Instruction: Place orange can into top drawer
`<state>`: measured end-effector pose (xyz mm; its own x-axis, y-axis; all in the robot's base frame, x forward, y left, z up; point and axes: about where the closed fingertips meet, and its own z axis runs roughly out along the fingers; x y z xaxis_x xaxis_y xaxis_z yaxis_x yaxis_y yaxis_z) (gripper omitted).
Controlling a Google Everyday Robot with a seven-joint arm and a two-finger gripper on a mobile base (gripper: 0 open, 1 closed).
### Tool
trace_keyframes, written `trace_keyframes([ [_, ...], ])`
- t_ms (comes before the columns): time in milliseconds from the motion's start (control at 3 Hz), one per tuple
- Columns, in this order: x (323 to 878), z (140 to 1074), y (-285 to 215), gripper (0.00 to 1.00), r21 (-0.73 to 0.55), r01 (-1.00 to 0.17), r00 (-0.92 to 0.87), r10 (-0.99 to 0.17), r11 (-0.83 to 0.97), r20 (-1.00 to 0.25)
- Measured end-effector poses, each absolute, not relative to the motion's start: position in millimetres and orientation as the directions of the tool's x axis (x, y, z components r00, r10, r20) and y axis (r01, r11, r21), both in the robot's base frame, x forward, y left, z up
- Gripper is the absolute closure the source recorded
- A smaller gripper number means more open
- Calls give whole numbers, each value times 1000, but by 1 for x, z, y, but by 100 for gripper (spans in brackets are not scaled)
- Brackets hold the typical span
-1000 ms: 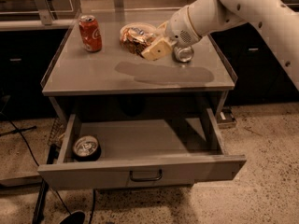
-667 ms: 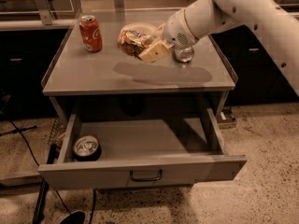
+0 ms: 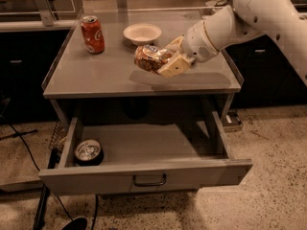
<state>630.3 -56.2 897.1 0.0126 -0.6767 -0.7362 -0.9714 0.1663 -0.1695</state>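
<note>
1. Speckled pale floor [image 3: 273, 176] spreads round a grey metal table [image 3: 96, 73], with dark cabinet fronts behind it and black cables [image 3: 19, 143] trailing on the ground at the left.
2. A thick white robot arm [image 3: 268, 13] reaches in from the upper right corner, slanting down and leftward over the right half of the table.
3. Below the tabletop the top drawer [image 3: 201, 172] stands pulled well out toward me. It is wide and shallow, and most of its grey bottom is bare.
4. The end effector [image 3: 164, 58] hangs just above the middle of the table, a little toward the front edge. Its two tan fingers [image 3: 173, 67] are closed from either side on the orange can.
5. The orange can [image 3: 148, 57] lies sideways in that grip, lifted off the surface, its shiny orange and white body sticking out to the left. It sits above the tabletop, not over the drawer opening, and it throws a soft shadow on the grey top beneath it.
6. A white bowl [image 3: 142, 32] rests on the table behind the held can, apart from it.
7. A red cola can [image 3: 92, 34] stands upright near the back left corner of the table, left of the bowl.
8. A dark can [image 3: 88, 151] with a silver top stands in the front left corner of the drawer, close to its left wall.
9. A small curved handle [image 3: 149, 180] sits at the centre of the drawer's front panel.
</note>
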Motion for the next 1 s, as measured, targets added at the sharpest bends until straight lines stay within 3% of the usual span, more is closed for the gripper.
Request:
trace_keyframes([
  [1000, 557, 884, -135, 100, -133, -981, -17, -741, 143, -671],
])
